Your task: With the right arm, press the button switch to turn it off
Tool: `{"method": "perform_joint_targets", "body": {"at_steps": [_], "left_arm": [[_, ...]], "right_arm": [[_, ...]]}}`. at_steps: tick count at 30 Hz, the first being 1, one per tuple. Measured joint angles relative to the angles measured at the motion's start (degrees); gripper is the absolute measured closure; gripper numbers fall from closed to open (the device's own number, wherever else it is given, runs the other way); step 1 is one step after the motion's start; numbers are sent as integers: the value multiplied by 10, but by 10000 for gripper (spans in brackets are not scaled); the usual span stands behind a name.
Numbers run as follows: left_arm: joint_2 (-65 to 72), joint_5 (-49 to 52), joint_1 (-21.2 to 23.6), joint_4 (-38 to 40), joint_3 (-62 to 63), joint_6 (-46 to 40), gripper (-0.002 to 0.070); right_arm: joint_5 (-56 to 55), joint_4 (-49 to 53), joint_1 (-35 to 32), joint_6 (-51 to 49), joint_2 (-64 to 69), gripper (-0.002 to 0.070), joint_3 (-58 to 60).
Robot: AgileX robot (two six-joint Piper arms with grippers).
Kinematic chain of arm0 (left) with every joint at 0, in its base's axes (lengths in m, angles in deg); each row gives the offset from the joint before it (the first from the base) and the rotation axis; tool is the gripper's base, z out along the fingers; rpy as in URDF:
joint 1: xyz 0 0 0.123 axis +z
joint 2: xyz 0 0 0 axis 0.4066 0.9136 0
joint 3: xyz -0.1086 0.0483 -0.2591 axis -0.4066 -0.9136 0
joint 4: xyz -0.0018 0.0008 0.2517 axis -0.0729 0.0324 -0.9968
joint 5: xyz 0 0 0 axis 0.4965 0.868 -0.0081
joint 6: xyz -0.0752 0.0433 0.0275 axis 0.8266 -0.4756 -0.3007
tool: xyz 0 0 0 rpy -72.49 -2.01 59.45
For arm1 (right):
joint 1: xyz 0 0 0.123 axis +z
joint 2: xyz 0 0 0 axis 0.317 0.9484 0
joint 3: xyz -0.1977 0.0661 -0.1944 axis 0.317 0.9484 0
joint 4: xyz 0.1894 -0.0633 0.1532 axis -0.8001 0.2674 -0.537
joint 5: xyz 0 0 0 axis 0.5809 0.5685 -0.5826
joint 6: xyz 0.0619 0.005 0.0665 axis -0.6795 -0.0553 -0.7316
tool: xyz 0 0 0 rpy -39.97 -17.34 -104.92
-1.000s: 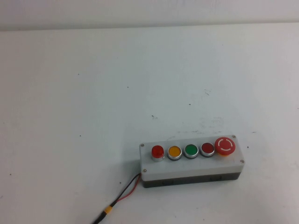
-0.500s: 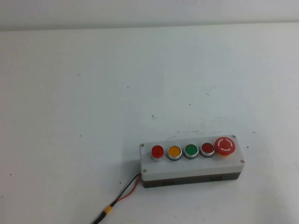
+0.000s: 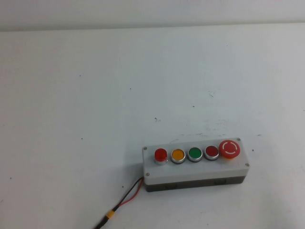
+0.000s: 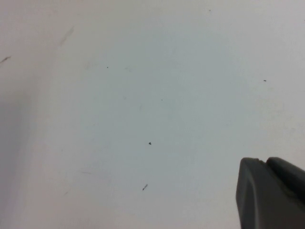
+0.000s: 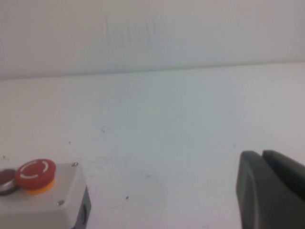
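A white-grey rectangular plastic button box (image 3: 196, 167) with a dark base sits on the white worktop (image 3: 95, 95). The small round bright-red translucent button switch (image 3: 161, 155) with its silver metal ring stands at the box's left end, untouched. Beside it along the box top come a round yellow button (image 3: 177, 155), a round green button (image 3: 195, 154), a darker red flat button (image 3: 211, 152) and, at the right end, a big red mushroom-head button (image 3: 229, 149). A thin red and black cable (image 3: 125, 200) with a yellow connector leaves the box's lower left corner.

The right pincer (image 5: 269, 191) hangs over bare worktop to the right of the box, apart from it; its dark finger tips are together in its wrist view, so it is closed and empty. The left pincer (image 4: 269, 193) hovers over bare worktop with the box out of its wrist view; it is closed and empty too.
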Motion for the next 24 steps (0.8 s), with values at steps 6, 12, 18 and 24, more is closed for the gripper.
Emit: {"method": "perform_joint_targets", "body": {"at_steps": [6, 12, 18, 24], "left_arm": [[0, 0, 0, 0, 0, 0, 677], [0, 0, 0, 0, 0, 0, 677], [0, 0, 0, 0, 0, 0, 677], [0, 0, 0, 0, 0, 0, 677]], "right_arm": [[50, 0, 1, 1, 0, 692, 0], [61, -32, 1, 52, 0, 692, 0], [104, -53, 1, 88, 0, 692, 0], [123, -56, 1, 96, 0, 692, 0]]}}
